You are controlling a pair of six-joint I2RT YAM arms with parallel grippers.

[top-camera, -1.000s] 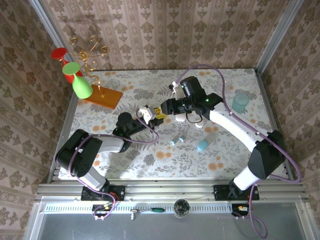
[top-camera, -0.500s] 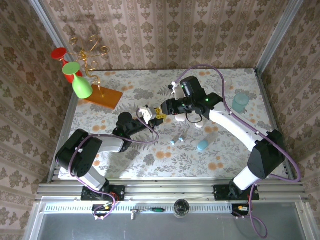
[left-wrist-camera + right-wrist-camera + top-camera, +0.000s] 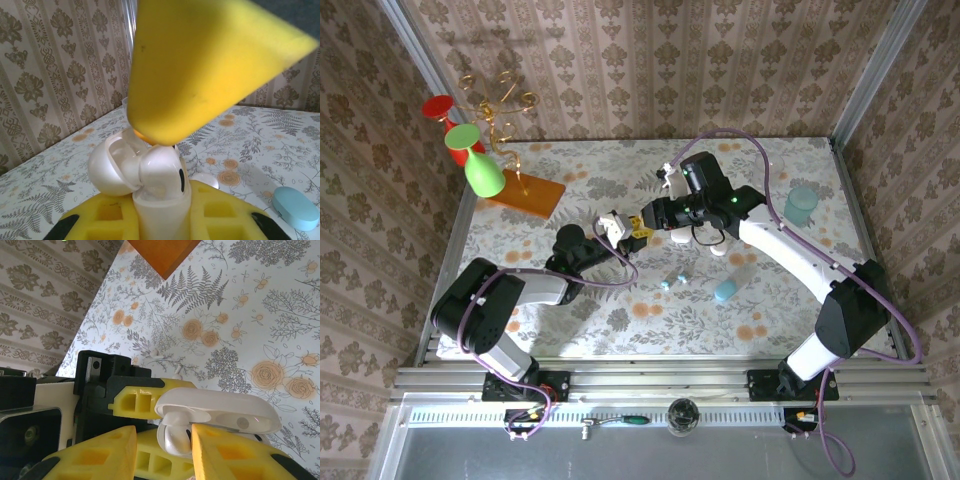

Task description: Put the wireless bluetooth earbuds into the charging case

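Grip check: left gripper (image 3: 161, 227) has its yellow foam fingers clenched on the small white glossy charging case (image 3: 160, 200), which stands upright between them, off the table. The case's rounded lid (image 3: 111, 167) is hinged open and tipped toward 9 o'clock in the left wrist view.

The right gripper (image 3: 165, 437) sits at 3 o'clock of the case in the top view. Its jaws are parted around a white earbud at the open case. One pad touches that earbud and a gap shows at the other, so it is not clamped.

Two tiny whitish earbuds (image 3: 665, 284) with cyan tips lie just beside each other on the floral tablecloth (image 3: 570, 170), at 4–5 o'clock of the case and apart from both grippers. A light-blue capsule (image 3: 734, 281) lies near them at 3 o'clock. An orange board (image 3: 525, 192) is at 10 o'clock, well apart.
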